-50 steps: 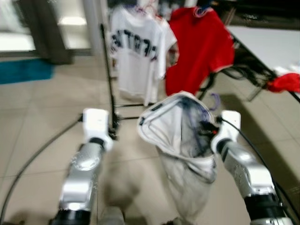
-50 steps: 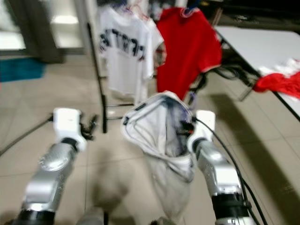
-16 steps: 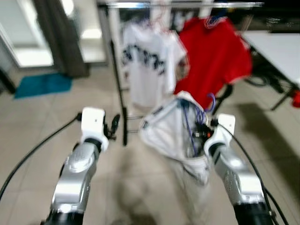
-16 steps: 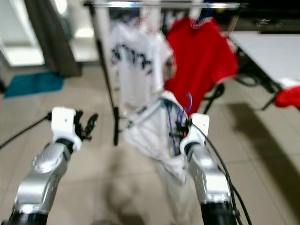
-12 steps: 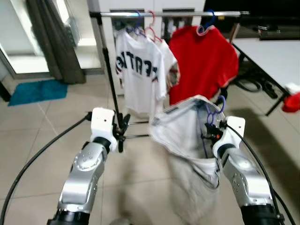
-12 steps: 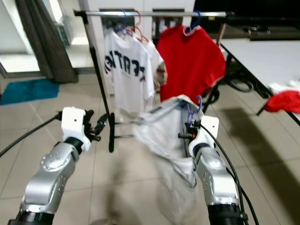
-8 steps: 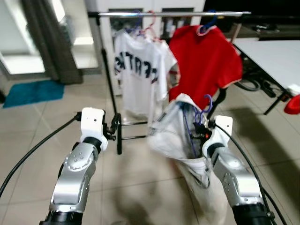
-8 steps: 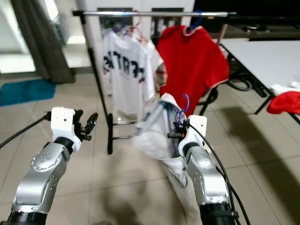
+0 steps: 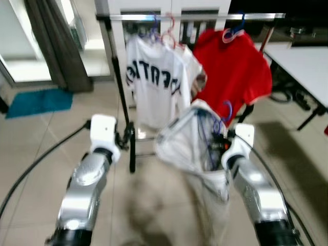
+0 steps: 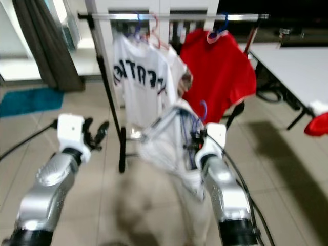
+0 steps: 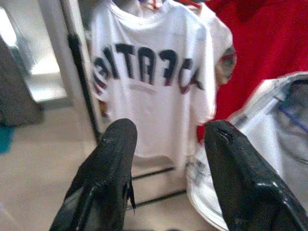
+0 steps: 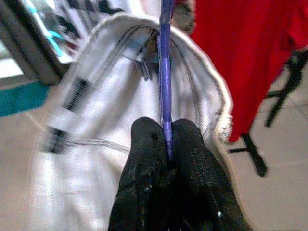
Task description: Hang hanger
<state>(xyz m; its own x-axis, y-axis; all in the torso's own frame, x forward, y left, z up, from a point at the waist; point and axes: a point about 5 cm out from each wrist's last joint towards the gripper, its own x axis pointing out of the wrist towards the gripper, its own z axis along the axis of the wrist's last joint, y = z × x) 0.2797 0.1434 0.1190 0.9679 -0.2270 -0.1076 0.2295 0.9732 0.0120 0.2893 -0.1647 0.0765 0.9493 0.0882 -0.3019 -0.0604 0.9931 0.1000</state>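
Nearer now, the clothes rail [image 9: 195, 17] fills the upper view. Right gripper [image 12: 167, 144] stays clamped on the purple hanger [image 12: 165, 72] carrying white trousers [image 9: 189, 143], below the rail. Left gripper [image 11: 166, 159] hangs parted, empty.

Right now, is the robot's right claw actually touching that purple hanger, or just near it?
Touching. The right wrist view shows the right gripper with its two black fingers pressed shut on the thin purple hanger, which carries a white garment.
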